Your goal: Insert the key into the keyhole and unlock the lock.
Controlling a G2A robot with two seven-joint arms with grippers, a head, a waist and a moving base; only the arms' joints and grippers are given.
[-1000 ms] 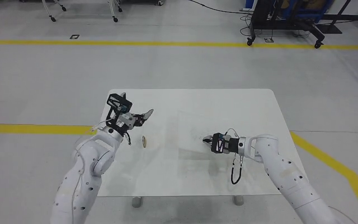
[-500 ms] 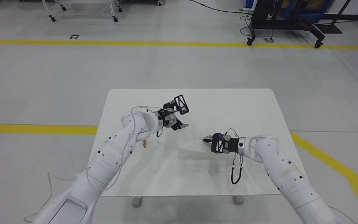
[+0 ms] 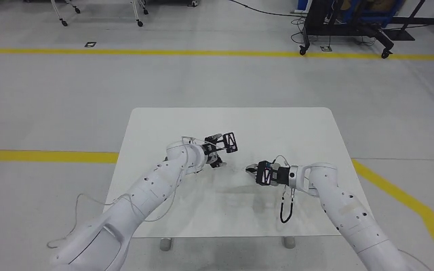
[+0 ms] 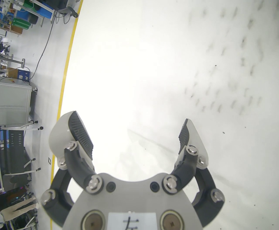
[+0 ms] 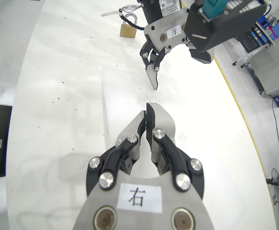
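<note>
Brass padlock [image 5: 128, 30] stands upright on the white table [image 3: 291, 129], out toward 9 o'clock from both my grippers. I can't pick out the key. My left gripper [image 4: 129, 117] hovers near table centre, fingers spread wide, holding nothing. Right gripper [image 5: 146, 107] sits near its 4 o'clock, tips pressed together, nothing visible between them.
</note>
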